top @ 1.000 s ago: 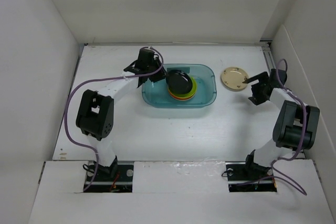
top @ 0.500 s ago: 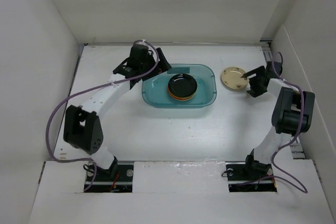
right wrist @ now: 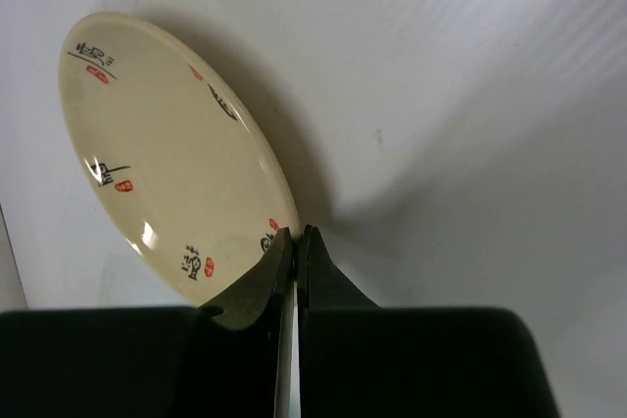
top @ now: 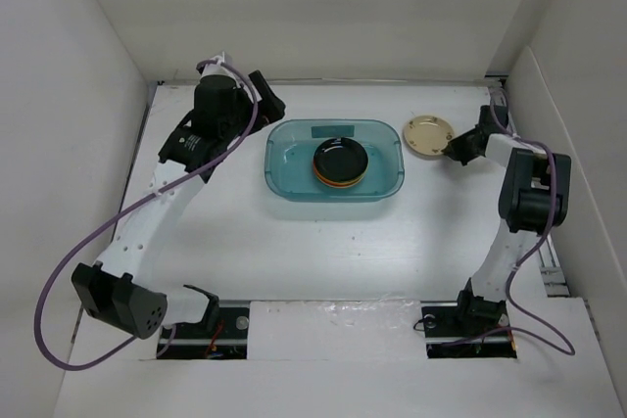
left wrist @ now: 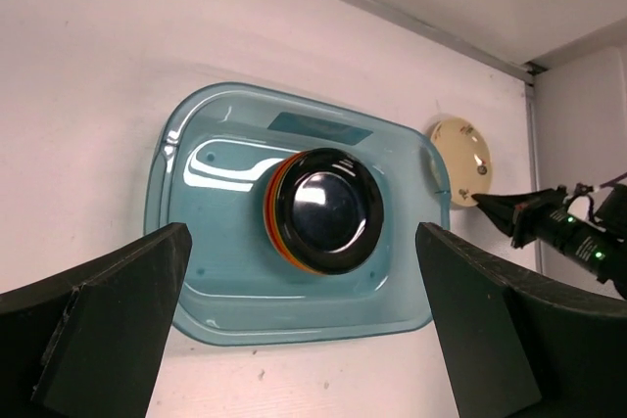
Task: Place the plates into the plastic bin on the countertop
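Sitting near the middle of the white counter [top: 294, 232], the plastic bin [top: 384, 181] holds a stack of plates [left wrist: 277, 230]: a glossy black plate [top: 340, 158] on top, with orange rims showing under it. The stack stands about central in the bin, clear of its walls. One cream plate [right wrist: 165, 152] lies outside the bin, on the counter just past the bin's far right corner, close to it but not touching. It bears dark brush marks and small red stamps.

The right jaws are pressed almost together, with only a thin slit between them, and pinch this plate's rim on the side turned away from the bin. The right arm [top: 527, 193] reaches it from the bin's right.

The left jaws are spread wide and hold nothing. They hang off the bin's far left corner, well apart from the stack, and the left arm [top: 157, 208] stretches along the bin's left side. From the left wrist, the whole bin shows between the two spread fingers [left wrist: 98, 320].
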Motion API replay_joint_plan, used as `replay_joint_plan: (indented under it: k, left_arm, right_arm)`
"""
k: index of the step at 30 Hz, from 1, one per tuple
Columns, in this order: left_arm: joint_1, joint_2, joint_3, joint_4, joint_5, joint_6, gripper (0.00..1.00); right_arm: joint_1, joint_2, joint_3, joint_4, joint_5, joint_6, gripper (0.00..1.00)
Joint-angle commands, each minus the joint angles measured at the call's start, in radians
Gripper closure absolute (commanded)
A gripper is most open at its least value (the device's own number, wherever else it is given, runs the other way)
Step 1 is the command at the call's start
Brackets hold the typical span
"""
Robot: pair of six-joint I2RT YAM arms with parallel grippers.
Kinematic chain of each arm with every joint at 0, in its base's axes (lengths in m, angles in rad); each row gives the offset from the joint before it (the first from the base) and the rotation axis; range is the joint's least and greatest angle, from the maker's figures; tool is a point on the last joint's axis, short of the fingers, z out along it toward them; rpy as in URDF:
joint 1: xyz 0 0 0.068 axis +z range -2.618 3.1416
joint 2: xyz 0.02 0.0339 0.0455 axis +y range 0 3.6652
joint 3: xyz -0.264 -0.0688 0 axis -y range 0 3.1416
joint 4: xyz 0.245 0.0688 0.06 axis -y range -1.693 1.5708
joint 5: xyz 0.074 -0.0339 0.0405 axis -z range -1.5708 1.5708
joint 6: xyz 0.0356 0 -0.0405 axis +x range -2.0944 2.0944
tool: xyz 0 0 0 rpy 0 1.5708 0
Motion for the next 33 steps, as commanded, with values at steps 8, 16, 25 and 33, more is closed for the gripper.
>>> replay_joint_plan:
  k: [8, 16, 25, 33]
  left_arm:
    - [-0.001, 0.011, -0.038, -0.051, -0.152, -0.015, 0.00]
    - [0.137, 0.011, -0.118, -0.005, -0.004, -0.024, 0.00]
    - [0.148, 0.002, -0.073, -0.028, -0.039, -0.006, 0.00]
    - [0.148, 0.002, -0.060, -0.060, -0.048, 0.012, 0.00]
  right_arm:
    - [0.081, -0.299, -0.058, 0.008, 0.118, 0.069, 1.00]
    - [0.282, -0.490, -0.056, -0.011, 0.089, -0.004, 1.00]
    - [0.522, -0.399, -0.026, -0.007, -0.046, -0.102, 1.00]
    - [0.581, -0.344, -0.036, -0.008, 0.005, -0.102, 0.95]
